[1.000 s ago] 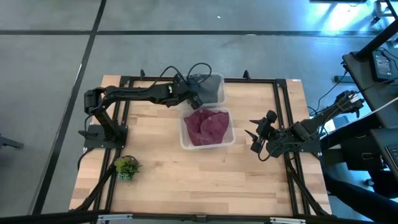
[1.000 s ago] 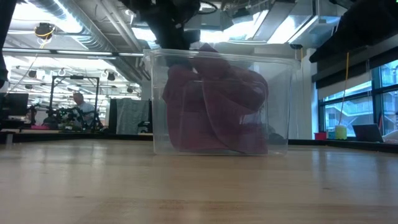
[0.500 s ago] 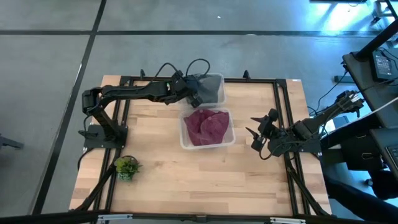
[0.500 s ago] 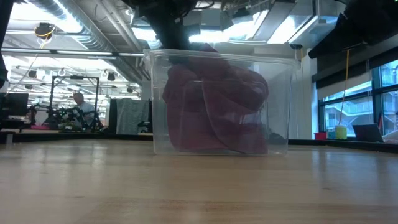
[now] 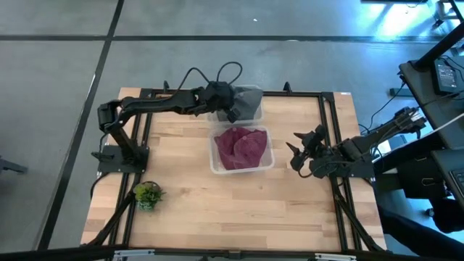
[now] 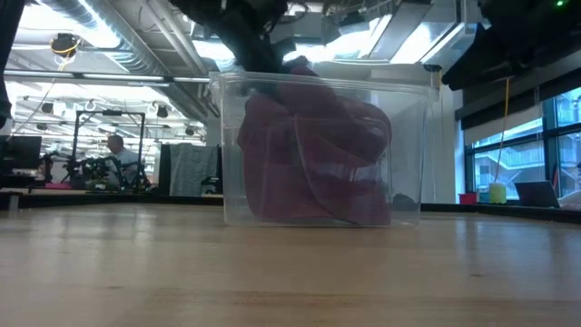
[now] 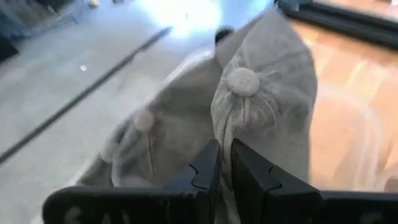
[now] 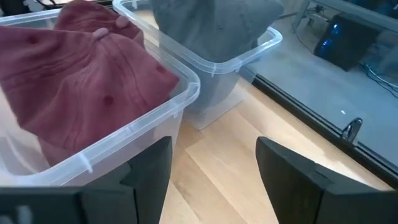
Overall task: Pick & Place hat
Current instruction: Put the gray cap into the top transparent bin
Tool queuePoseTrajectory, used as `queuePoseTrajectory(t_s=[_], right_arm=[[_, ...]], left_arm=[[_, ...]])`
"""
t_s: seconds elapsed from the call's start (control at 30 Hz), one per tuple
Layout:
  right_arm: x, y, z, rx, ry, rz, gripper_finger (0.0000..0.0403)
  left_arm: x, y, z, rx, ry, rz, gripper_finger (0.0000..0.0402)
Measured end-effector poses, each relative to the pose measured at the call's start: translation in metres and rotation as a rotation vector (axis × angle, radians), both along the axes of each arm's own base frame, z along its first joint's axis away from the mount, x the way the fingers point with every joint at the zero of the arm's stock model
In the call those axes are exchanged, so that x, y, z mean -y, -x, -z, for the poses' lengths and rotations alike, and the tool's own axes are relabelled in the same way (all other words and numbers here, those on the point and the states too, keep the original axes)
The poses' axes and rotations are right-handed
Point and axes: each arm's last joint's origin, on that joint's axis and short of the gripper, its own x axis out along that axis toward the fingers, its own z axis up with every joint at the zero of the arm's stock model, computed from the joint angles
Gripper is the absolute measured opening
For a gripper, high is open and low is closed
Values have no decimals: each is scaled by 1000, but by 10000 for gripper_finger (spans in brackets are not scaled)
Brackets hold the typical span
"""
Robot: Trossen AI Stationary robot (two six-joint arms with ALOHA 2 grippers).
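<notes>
Your left tool is clenched on the soft grey fabric hat, its button-topped crown pointing away from the fingers; your right tool waits released.

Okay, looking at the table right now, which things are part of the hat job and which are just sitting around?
Part of the job:
grey hat, pinched by the left end effector
far clear bin under it
maroon hats in the near clear bin

Just lying about:
small potted plant
right end effector, open, waiting beside the near bin
</notes>
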Motion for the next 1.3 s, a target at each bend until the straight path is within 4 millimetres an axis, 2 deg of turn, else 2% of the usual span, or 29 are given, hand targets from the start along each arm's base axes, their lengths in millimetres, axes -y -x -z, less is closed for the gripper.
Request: queuePoseTrajectory(t_s=[0.4,0.57,0.73,0.97,1.23,1.3], right_arm=[[13,-4,0,-2,3,86,232],[19,-5,0,0,-9,122,232],[23,-8,-1,19,-38,135,232],[26,-11,-2,41,-62,153,232],[29,-15,-2,44,-141,121,232],[29,-15,-2,39,-155,111,232]], left_arm=[[-21,-8,42,-95,83,-36,33],[-24,-4,38,-105,61,-26,33],[-28,6,22,-91,19,-28,33],[-44,18,15,-94,3,-53,33],[-54,23,15,66,266,136,33],[-55,23,14,87,286,147,33]])
